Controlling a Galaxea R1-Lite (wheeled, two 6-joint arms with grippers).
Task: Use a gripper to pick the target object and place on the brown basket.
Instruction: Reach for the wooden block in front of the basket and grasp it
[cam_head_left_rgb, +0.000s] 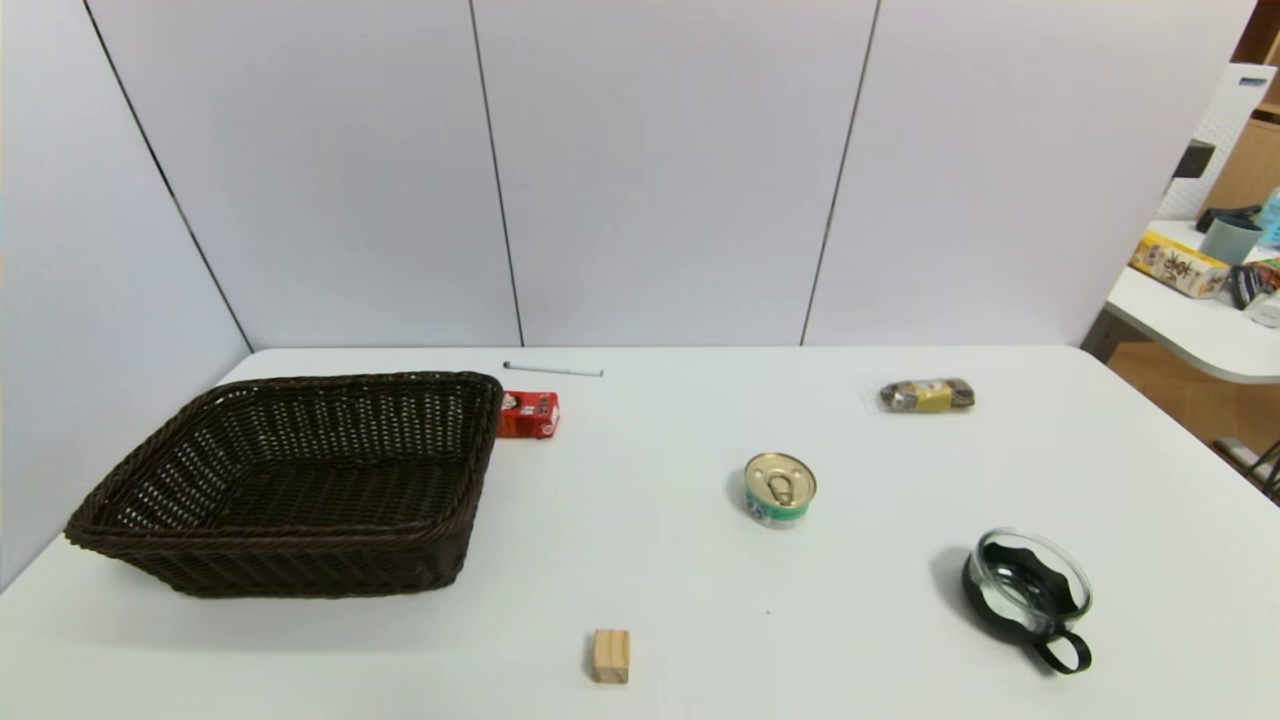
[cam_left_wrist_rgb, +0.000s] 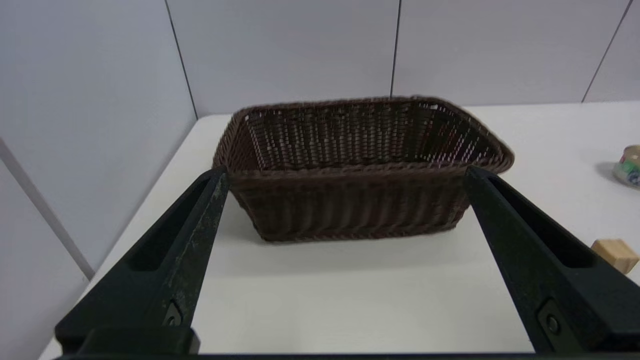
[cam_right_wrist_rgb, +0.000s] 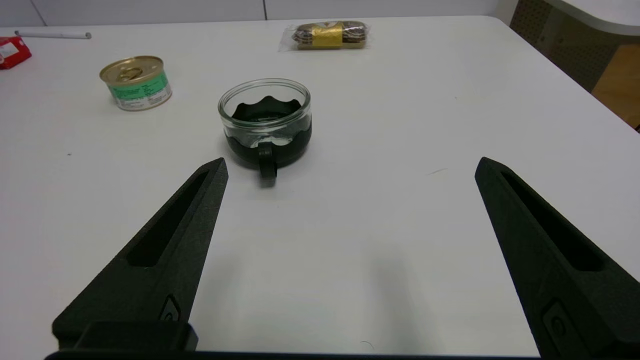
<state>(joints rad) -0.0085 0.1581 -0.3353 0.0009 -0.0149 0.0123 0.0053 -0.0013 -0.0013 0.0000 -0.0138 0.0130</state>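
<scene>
Both our end effectors, left (cam_left_wrist_rgb: 345, 172) and right (cam_right_wrist_rgb: 350, 165), hover spread apart, holding nothing. Our small light-tan wooden cube (cam_head_left_rgb: 610, 656) sits untouched on the white desk (cam_head_left_rgb: 700, 600), near the large dark brown wicker basket (cam_head_left_rgb: 130, 480); reaching over to the basket's edge with the left gripper comes next.

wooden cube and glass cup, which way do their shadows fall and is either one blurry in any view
Head view: wooden cube sharp, faint shadow at its left; glass cup sharp, soft dark shadow to its left. Left wrist view: the cube at the frame edge looks soft. Right wrist view: the cup is crisp, small shadow beneath.
</scene>
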